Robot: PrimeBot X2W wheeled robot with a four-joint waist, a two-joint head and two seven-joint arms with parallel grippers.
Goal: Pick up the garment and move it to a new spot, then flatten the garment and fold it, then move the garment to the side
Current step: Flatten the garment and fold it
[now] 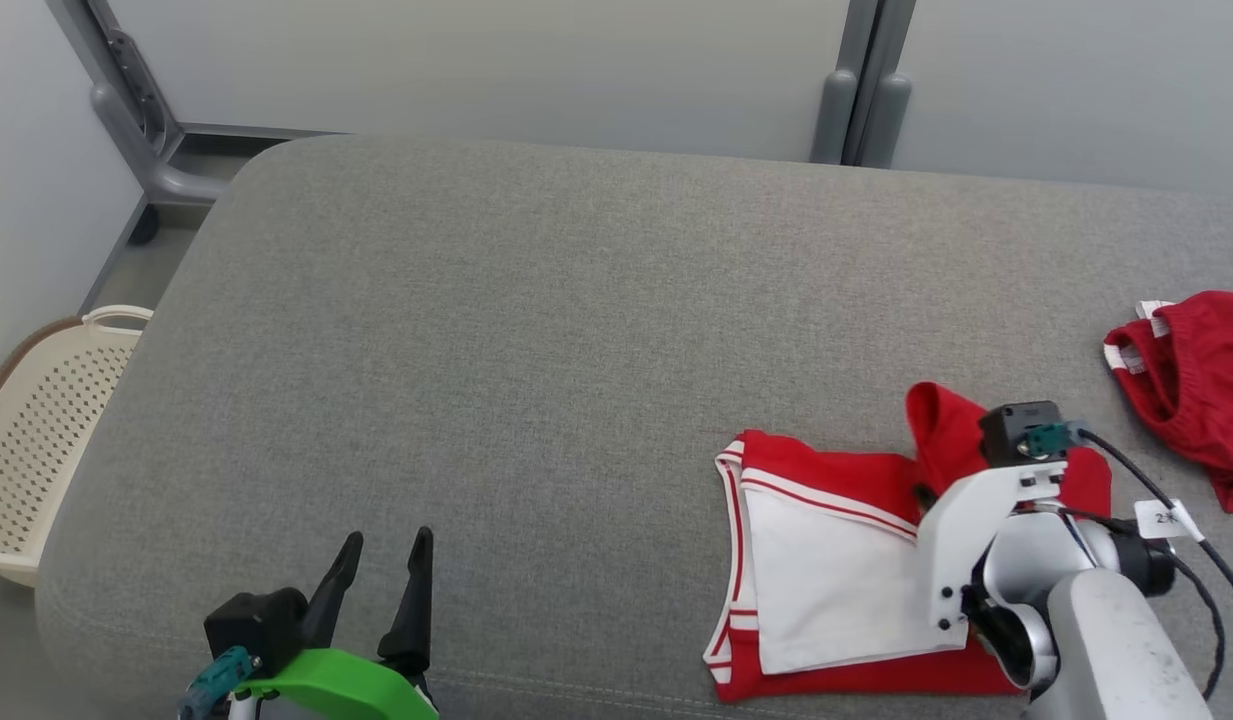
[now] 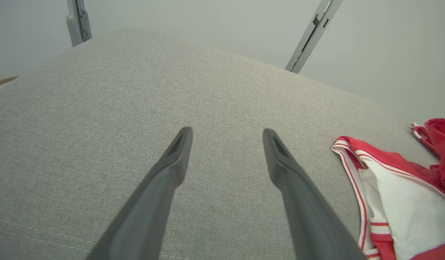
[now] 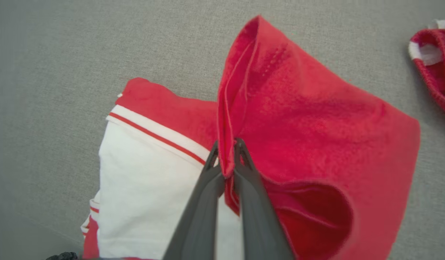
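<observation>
The garment [image 1: 836, 560] is lying on the near right part of the bench [image 1: 536, 330], close to its front edge. Most of it is resting flat: a smooth white panel is lying over a red layer, with thin red and white stripes running along its left and upper edges. Its right part is standing up off the bench in a peaked red flap. I am clenching my right pincer [image 3: 226, 144] on a doubled red edge of that flap, with both fingers pressing the cloth between them. Seen from the right wrist, the red cloth is looking soft and slightly fuzzy, with rows of small mesh dots near the peak. A rounded hollow is opening in it just beside my fingers.

From the head, my pale right wrist [image 1: 986, 520], with its black camera block and cable, is covering the garment's right side and the grip itself.

My left pincer [image 1: 387, 540] is hovering released at the near left, well apart from the garment. Its dark fingers are spreading wide over bare bench and are gripping nothing.

The bench is showing a grey, woven, padded top with rounded corners. A second red item [image 1: 1191, 380] with white striped trim is lying bunched at the far right edge, apart from the garment. A cream perforated basket [image 1: 46, 420] is standing beside the bench on the left. Grey metal posts [image 1: 856, 90] are rising behind it against pale panels.
</observation>
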